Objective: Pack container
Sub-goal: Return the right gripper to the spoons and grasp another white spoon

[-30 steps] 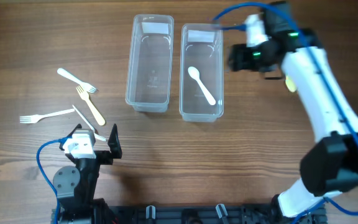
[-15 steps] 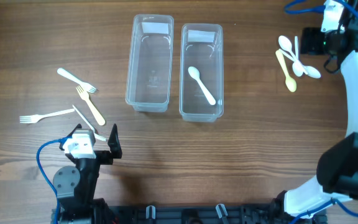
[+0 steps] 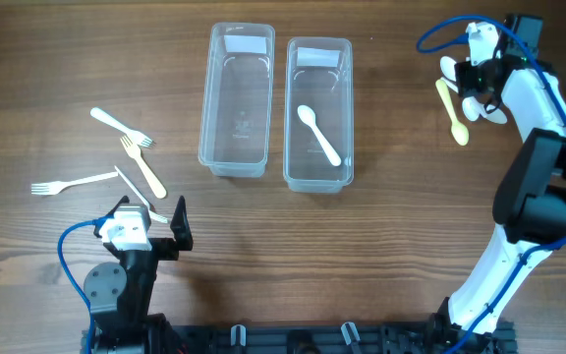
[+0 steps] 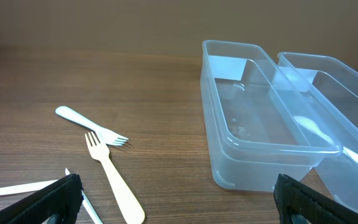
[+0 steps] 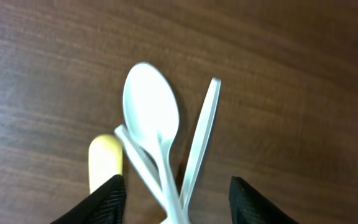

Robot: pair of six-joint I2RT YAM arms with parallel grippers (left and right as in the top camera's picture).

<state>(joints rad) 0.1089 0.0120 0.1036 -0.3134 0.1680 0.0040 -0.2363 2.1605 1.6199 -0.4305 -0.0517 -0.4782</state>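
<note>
Right gripper (image 5: 182,202): fingers spread, nothing between them, hanging directly over the spoon pile (image 5: 160,168) at the far right of the table (image 3: 391,236). Left gripper (image 3: 155,224): fingers spread too, holding nothing, parked raised at the near left edge.

Task items: one packed spoon (image 3: 319,135) lies in the right container (image 3: 318,59). The left container (image 3: 236,98) holds nothing. Four forks (image 3: 143,165) lie loose, well left of both containers.

Risks:
- The pile is tangled. The white spoon (image 5: 151,112), a second white handle and a thin handle (image 5: 205,118) cross each other, and a cream spoon (image 5: 104,158) touches them. Closing here would likely catch two or three pieces, or pinch none cleanly.
- The handles are flat and lie flush on the wood, so the fingertips may slide over them and scatter the pile.
- A spoon gripped near one end may swing and catch the container rim on the way over.

Surface: dark wood-grain tabletop, flat and matte, without a mat. Room: the left wrist view shows only a dim, plain brown backdrop beyond the table edge, with no detail to read.
</note>
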